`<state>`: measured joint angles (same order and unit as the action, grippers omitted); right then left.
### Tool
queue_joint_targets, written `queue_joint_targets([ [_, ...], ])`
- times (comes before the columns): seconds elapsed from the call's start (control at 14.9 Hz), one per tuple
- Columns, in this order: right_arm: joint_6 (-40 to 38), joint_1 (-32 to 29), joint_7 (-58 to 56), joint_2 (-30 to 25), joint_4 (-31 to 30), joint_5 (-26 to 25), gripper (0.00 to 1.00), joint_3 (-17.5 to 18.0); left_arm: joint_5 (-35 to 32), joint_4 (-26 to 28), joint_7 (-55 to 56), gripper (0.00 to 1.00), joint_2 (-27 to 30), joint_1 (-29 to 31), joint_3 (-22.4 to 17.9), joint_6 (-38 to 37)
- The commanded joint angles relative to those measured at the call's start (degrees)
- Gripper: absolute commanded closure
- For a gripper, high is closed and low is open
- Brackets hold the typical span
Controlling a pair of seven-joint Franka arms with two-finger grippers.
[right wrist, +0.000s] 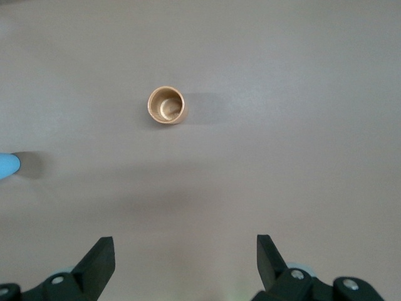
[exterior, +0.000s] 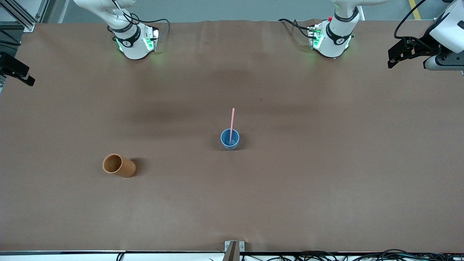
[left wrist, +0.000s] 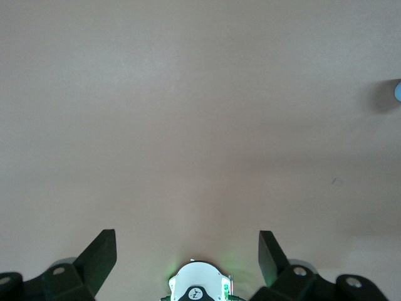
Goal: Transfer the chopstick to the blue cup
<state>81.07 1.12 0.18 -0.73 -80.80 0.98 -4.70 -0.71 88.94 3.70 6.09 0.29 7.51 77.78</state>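
since chopstick (exterior: 231, 123) already stands in blue cup (exterior: 230, 139) mid-table, job looks done. left gripper (left wrist: 188, 254) and right gripper (right wrist: 186, 260) both spread wide, empty, parked up by table ends. orange cup (exterior: 118, 165) untouched nearer front edge.

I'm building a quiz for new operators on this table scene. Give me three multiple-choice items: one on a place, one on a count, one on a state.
1. Where is the chopstick?
A. flat on the table
B. standing in the blue cup
C. in the orange-brown cup

2. How many cups are on the table?
A. one
B. two
C. three

3. How do the left gripper and right gripper stand?
A. both open and empty
B. left shut on the chopstick
C. both shut

Answers:
1 B, the pink stick rises out of the blue rim.
2 B, only one blue and one orange-brown cup show.
3 A, each wrist view shows spread fingers with bare table between.
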Motion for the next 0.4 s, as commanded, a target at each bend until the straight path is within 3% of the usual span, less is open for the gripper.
queue_joint_targets([
  [0.0, 1.0, -0.4, -2.6, -0.6, -1.9, 0.2, 0.0, 0.5, -0.3, -1.1, -0.8, 0.0, -0.4, 0.3, 0.2, -0.5],
  [0.34, 1.1, -0.2, -3.8, -0.6, -2.1, 0.3, 0.0, 0.7, -0.2, -1.1, -0.8, 0.0, -0.4, 0.2, 0.2, -0.5],
])
